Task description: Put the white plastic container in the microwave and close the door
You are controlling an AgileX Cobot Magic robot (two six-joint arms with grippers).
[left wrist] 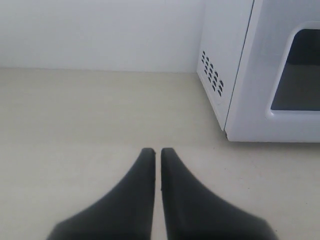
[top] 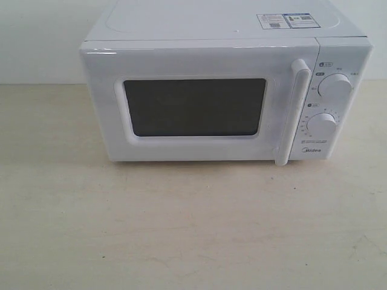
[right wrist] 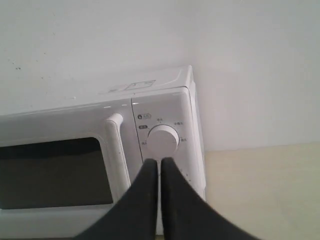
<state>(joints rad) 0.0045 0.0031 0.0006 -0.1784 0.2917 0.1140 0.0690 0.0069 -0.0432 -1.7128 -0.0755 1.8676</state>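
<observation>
The white microwave [top: 224, 90] stands at the back of the table with its door [top: 193, 106] shut; the vertical bar handle [top: 293, 112] and two round knobs [top: 334, 87] face me. No white plastic container shows in any view. Neither gripper appears in the exterior view. My left gripper [left wrist: 157, 151] is shut and holds nothing; it hovers over the table, off the microwave's [left wrist: 265, 70] vented side. My right gripper [right wrist: 159, 162] is also shut and holds nothing; it points at the microwave's [right wrist: 100, 165] control panel, below the upper knob [right wrist: 163, 140] and beside the handle [right wrist: 118, 155].
A pale beige tabletop [top: 181, 229] stretches in front of the microwave and to both sides. A white wall [top: 36, 36] rises behind it. Sticker labels [top: 287, 21] lie on the microwave's top.
</observation>
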